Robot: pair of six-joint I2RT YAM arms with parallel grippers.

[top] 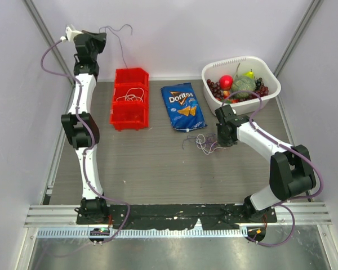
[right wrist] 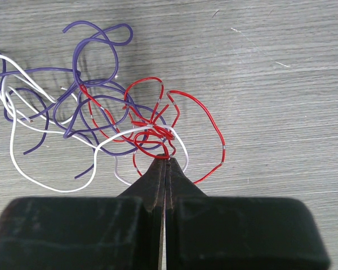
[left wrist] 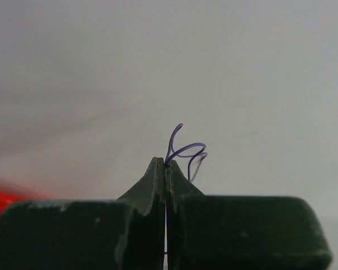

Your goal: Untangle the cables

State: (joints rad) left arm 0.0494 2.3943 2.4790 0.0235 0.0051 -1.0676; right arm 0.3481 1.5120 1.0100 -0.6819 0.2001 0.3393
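Observation:
The cables point(top: 205, 144) lie as a small tangle on the table right of centre. The right wrist view shows them as red point(right wrist: 158, 132), purple point(right wrist: 90, 67) and white point(right wrist: 22, 163) loops. My right gripper point(right wrist: 166, 158) is shut on a red loop at the tangle's near edge, low over the table; it also shows in the top view point(top: 217, 140). My left gripper point(top: 103, 35) is raised high at the back left. In its wrist view the left gripper point(left wrist: 166, 163) is shut on a single purple cable point(left wrist: 186, 149), whose thin strand point(top: 123, 45) curls and hangs down towards the red bin.
A red bin point(top: 129, 115) with white wires in it stands at the back left. A blue Doritos bag point(top: 183, 107) lies in the middle back. A white basket point(top: 270, 79) of fruit stands at the back right, just behind the right arm.

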